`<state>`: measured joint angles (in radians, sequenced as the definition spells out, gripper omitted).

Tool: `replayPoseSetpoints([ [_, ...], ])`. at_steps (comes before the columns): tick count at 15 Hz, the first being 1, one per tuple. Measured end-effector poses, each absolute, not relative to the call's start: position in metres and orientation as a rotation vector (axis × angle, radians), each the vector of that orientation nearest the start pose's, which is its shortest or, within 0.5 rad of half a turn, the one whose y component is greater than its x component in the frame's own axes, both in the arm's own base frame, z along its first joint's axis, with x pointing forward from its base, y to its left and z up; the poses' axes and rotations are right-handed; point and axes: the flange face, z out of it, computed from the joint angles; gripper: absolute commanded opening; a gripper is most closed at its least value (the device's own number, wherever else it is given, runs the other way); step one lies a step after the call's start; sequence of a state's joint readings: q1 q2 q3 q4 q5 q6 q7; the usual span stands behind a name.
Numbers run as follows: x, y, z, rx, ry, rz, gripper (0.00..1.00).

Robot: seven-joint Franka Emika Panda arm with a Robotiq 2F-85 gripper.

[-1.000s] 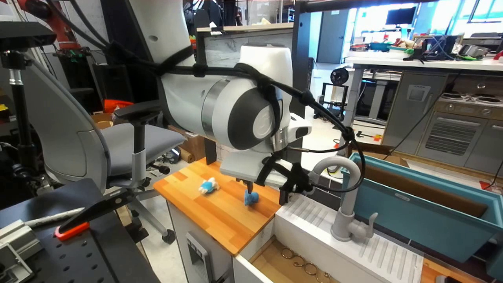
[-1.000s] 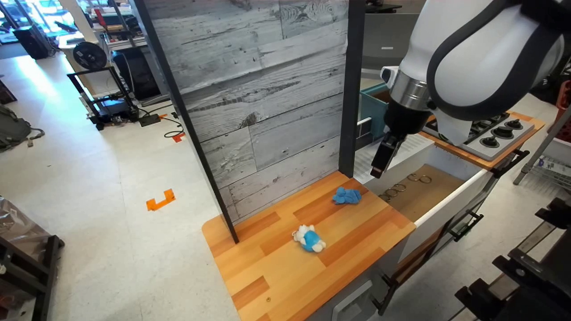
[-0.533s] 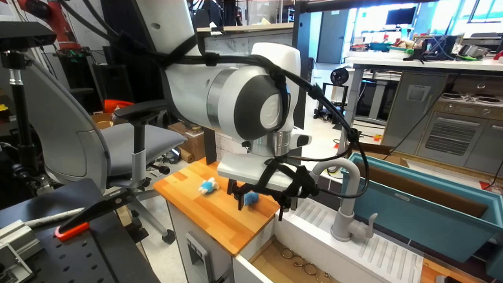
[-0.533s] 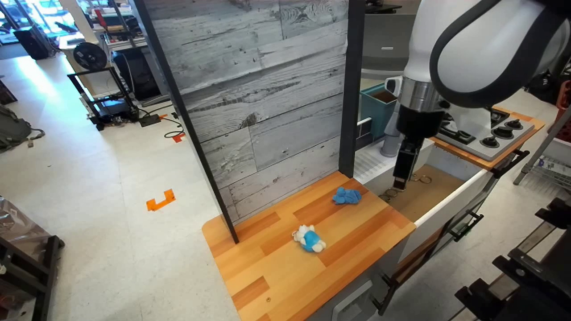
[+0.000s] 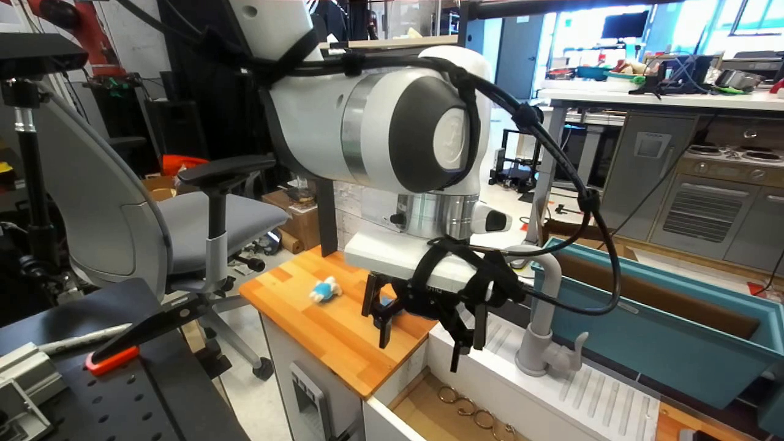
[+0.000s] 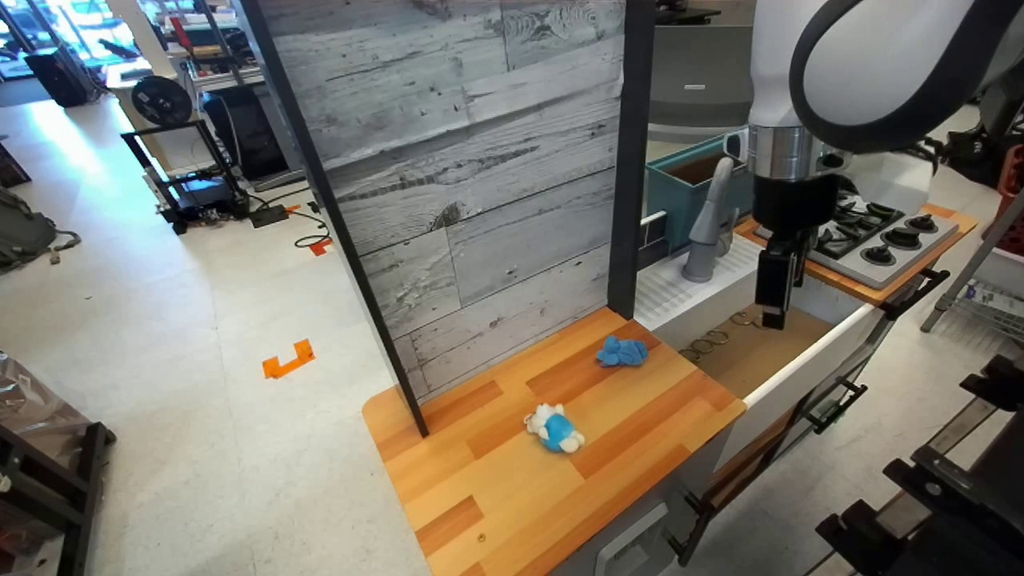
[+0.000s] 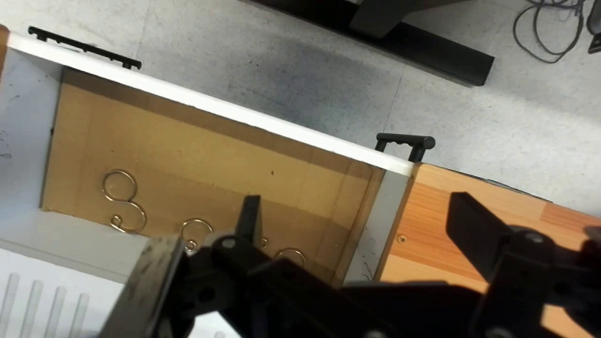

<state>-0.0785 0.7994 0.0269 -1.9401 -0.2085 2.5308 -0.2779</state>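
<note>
One white-and-grey jointed robot arm, black cable strapped along it. One tall panel of pale grey wood-grain boards, dark-framed. One orange-brown wooden countertop. One white rectangular basin with flat brown bottom, adjoining the countertop. One teal rectangular bin, beyond one curved grey faucet. One black two-finger gripper, fingers spread wide, nothing between them, touching nothing; in the wrist view one finger shows against the basin, the other against the countertop. One white plush toy in light-blue garment, on the countertop, well apart from the gripper. One plain blue plush toy, the nearer of the pair: on the countertop close to the panel, lower than the gripper and off to its panel side, long axis seeming to point roughly toward the basin. Several thin brassy wire rings on the basin bottom. Markings: faint characters on the gripper body, one small pale label on the bin, neither legible; no brand readable.
</note>
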Motion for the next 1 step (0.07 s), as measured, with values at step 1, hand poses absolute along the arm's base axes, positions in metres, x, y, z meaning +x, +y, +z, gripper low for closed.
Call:
replayPoseSetpoints([
  [1,0.5732,-0.0294,0.0514,-3.114,-0.624,0.348,1.00],
])
